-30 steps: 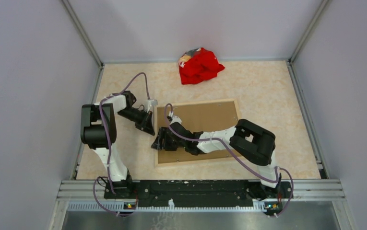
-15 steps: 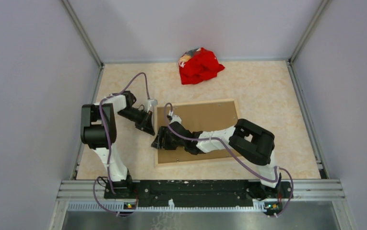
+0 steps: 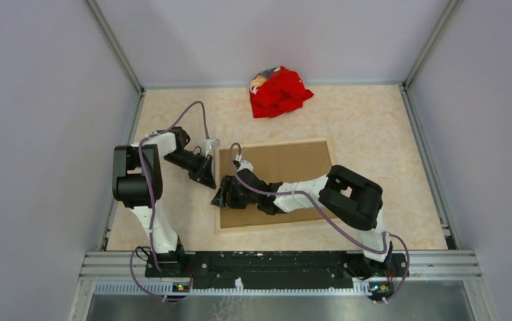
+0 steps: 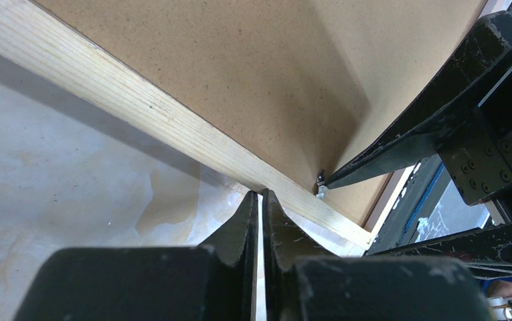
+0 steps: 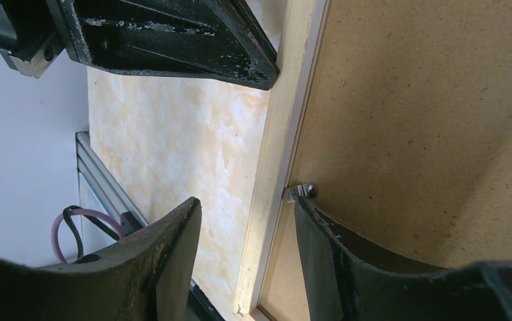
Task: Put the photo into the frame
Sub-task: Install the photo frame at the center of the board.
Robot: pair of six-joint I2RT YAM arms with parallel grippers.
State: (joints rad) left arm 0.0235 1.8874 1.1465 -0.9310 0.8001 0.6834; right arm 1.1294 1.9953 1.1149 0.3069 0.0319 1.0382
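Observation:
The frame (image 3: 273, 142) lies face down on the table, pale wood edges up, with a brown backing board (image 3: 286, 164) inside it. The photo is hidden. My left gripper (image 3: 210, 182) is shut, and its tips (image 4: 260, 195) rest against the outer side of the frame's left wood edge (image 4: 139, 107). My right gripper (image 5: 247, 199) is open and straddles that same edge (image 5: 276, 154). One of its fingers is over the table. The other is over the board, with its tip at a small metal tab (image 5: 303, 191).
A crumpled red cloth (image 3: 278, 91) lies at the back of the table, by the rear wall. Grey walls close in the left, right and back. A metal rail (image 3: 280, 262) runs along the near edge.
The right arm's elbow has crept slightly left. Both grippers stay at the frame's left edge.

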